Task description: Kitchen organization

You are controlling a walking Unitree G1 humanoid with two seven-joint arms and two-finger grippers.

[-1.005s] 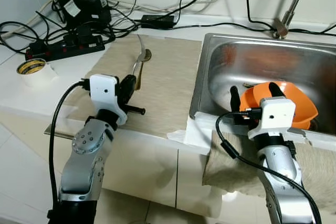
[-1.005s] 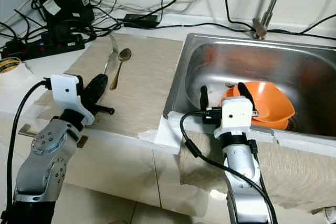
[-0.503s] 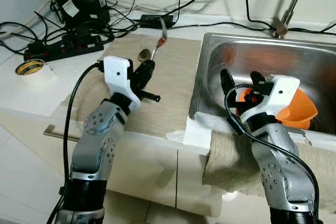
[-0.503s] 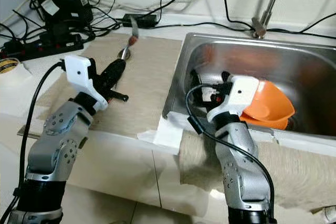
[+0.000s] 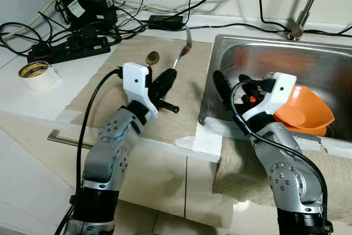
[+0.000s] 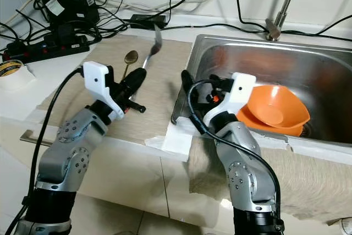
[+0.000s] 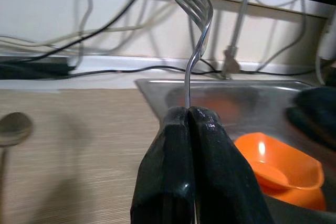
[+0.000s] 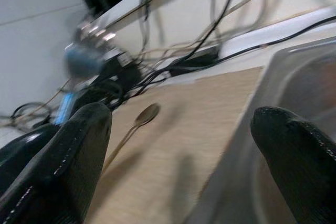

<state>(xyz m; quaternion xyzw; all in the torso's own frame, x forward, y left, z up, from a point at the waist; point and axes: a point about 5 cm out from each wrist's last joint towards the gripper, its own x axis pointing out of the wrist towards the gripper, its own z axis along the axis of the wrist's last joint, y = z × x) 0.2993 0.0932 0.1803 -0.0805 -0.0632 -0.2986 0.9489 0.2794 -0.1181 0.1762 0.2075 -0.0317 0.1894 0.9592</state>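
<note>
Look first at the steel sink (image 5: 220, 75), set into the right side of the counter. It holds an orange bowl (image 5: 302, 115) sitting in a second orange dish of which you see just the rim below it. Both rest at the near right of the basin, and the bowl's inside is bare. You cannot see the basin floor under the bowls. The faucet (image 5: 301, 15) rises from the far rim, and its top is cut off by the frame.

Your left gripper (image 7: 188, 116) is raised above the beige mat (image 5: 126, 75), its fingers clenched on the handle of a fork (image 7: 195, 35). The fork points up and away, tines toward the back wall. In the head views its tines blur against the cables. The part of the handle inside the fingers is hidden.

A spoon (image 5: 151, 59) lies on the far part of the mat, just left of the raised fork. Its handle runs back under the left gripper and is hidden there.

Your right gripper (image 5: 234, 85) hovers over the sink's near left corner, fingers spread apart and empty. The right wrist view is blurred at its edges.

A white cloth (image 5: 203, 138) lies over the sink's near left edge. A beige towel (image 5: 242, 171) hangs down the cabinet front below it, partly behind the right arm.

Open mat lies between the left gripper and the sink's left rim. At far left, a power strip (image 5: 66, 52) and tangled cables crowd the back of the counter, with a roll of tape (image 5: 36, 74) nearer.
</note>
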